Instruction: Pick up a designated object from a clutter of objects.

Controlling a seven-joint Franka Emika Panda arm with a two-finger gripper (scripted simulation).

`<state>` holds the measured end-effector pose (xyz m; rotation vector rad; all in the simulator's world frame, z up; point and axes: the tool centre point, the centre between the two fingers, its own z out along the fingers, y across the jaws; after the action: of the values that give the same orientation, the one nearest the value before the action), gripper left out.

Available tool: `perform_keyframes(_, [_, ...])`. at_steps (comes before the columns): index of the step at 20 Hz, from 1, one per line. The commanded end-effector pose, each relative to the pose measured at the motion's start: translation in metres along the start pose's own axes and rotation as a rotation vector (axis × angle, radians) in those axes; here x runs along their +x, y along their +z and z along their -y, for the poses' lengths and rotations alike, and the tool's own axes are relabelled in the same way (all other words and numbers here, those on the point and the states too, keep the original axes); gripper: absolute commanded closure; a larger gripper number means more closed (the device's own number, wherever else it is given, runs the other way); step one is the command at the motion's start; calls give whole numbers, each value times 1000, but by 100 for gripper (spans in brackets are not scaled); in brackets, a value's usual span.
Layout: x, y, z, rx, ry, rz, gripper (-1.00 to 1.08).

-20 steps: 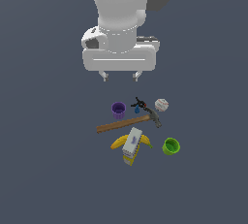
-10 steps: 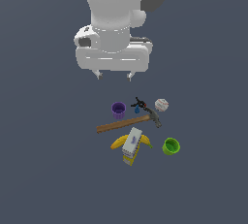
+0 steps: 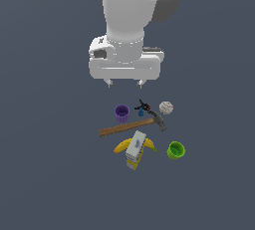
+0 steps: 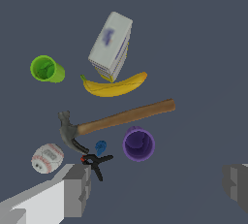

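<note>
Baseball below wide-open tool, toward exterior view's right, well apart

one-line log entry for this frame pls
phase: approach | tool: open, empty, above the clutter | target: baseball, on the surface, not touched | nearest items: hammer head, black clamp | grasp: not yet made

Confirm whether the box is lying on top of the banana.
No: in the exterior view the box only hides the middle of the banana, whose yellow ends stick out on both sides.
</note>
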<state>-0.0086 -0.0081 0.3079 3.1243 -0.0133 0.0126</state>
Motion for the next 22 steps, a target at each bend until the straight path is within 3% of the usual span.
perform_keyframes(1, [0,13,14,-4,-31,1,-92])
perform_keyframes(10, [-17,88,93,-15,-215,1,-92])
perform_keyframes(16, [-48,143,154,-9,-366,1,-92])
perform_keyframes(22, [-81,181,195,5,-479,2,-92])
